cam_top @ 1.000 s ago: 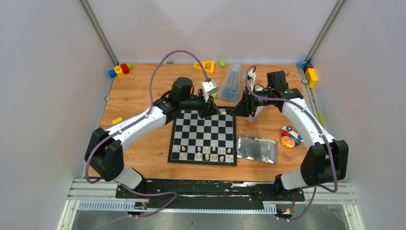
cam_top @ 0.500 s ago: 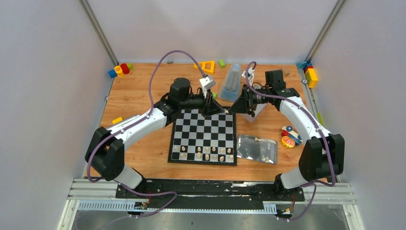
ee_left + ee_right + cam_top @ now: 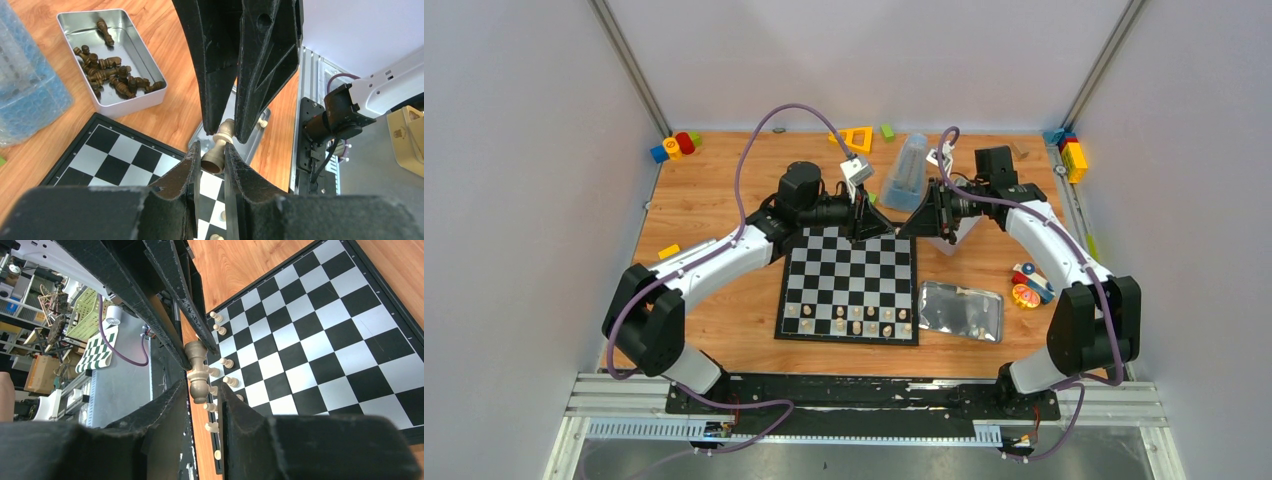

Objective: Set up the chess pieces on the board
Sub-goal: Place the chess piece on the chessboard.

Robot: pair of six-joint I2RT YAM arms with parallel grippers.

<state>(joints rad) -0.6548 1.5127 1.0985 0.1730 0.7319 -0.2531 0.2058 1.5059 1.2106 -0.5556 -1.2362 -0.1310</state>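
A pale, turned wooden piece point(image 3: 219, 148) hangs tilted above the far edge of the glossy checkered board point(image 3: 115, 160). The left gripper point(image 3: 211, 152) clamps its base. The right gripper point(image 3: 201, 387) is narrow around its head; I cannot tell if it grips.

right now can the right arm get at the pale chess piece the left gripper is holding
Probably yes. The right gripper has a finger on each side of the pale chess piece, which the left gripper pinches by its other end; nothing sits between. Whether it grips yet is unclear.
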